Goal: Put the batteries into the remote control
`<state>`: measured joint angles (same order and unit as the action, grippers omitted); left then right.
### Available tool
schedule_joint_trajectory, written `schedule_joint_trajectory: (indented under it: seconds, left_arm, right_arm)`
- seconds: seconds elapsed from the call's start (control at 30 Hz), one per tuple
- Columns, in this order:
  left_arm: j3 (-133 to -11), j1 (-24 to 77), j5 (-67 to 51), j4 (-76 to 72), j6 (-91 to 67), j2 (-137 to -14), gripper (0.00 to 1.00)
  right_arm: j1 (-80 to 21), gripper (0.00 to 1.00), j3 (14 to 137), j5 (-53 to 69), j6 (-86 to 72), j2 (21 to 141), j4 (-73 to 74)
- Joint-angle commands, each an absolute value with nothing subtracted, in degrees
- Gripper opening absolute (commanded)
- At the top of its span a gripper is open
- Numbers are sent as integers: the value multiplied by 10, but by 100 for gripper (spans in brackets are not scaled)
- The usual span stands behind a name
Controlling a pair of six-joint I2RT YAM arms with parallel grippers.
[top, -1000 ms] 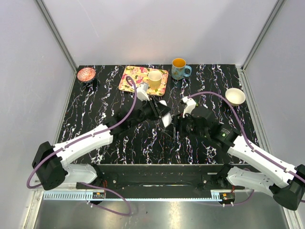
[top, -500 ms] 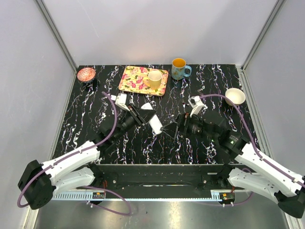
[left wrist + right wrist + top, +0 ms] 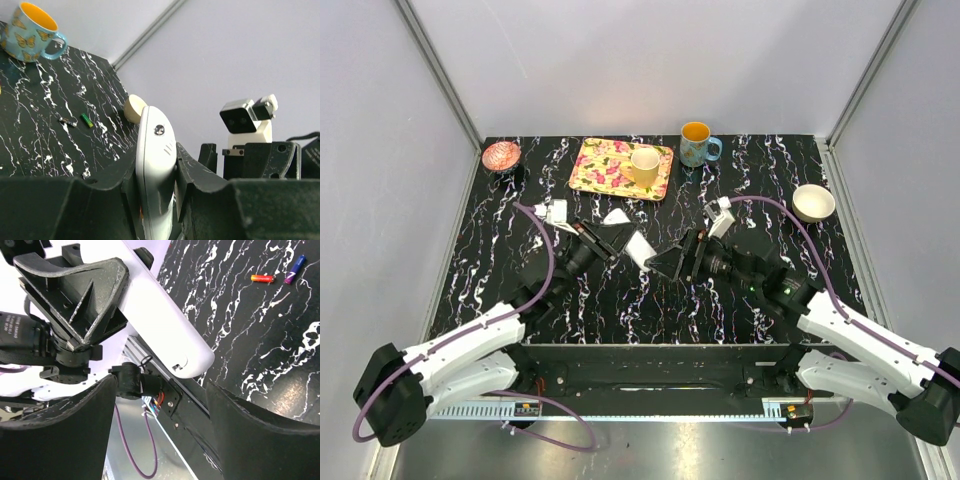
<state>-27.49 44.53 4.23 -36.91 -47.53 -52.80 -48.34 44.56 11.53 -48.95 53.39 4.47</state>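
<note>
Since a second ago our left arm has swung back toward the left of the tabletop [image 3: 770, 170], carrying the remote control [image 3: 640, 248] with it. Our right hand [image 3: 670, 262] has spread its jaws and followed. From above, the left hand [image 3: 607, 238] clamps the remote by one end, so the free end points at the right hand, just beside it. We judge this an offer for a second grip or a turn-over before loading. In the left wrist view the left hand [image 3: 156, 167] is closed on the remote control [image 3: 155, 135], which stands edge-on between the fingers, lifted clear of the tabletop. A dark battery [image 3: 67, 120] and a green battery [image 3: 87, 120] lie well beyond it. In the right wrist view the right hand [image 3: 161, 390] is wide open and empty. The remote control [image 3: 165, 325] has its rounded end just ahead of the gap, untouched. A red-orange battery [image 3: 262, 278] and a purple battery [image 3: 295, 262] lie on the tabletop, not yet loaded.
</note>
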Motion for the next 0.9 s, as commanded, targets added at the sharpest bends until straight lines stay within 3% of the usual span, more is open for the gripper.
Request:
schedule_joint_trajectory:
  seconds: [0.0,0.2,0.4,0.6,0.87]
  left_arm:
    - [-262,446,116,-388,-496,-507,0]
    - [-257,446,150,-358,-499,-490,0]
    - [-257,446,162,-341,-496,-475,0]
    - [-253,446,166,-347,-490,-480,0]
    - [-260,446,157,-361,-481,-490,0]
  right_arm:
    - [-487,79,434,94,-532,521,-15]
    - [-488,63,422,18,-548,519,20]
    - [-487,61,423,4,-542,529,37]
    - [-487,68,424,72,-562,550,-56]
    - [-487,67,428,98,-596,601,-121]
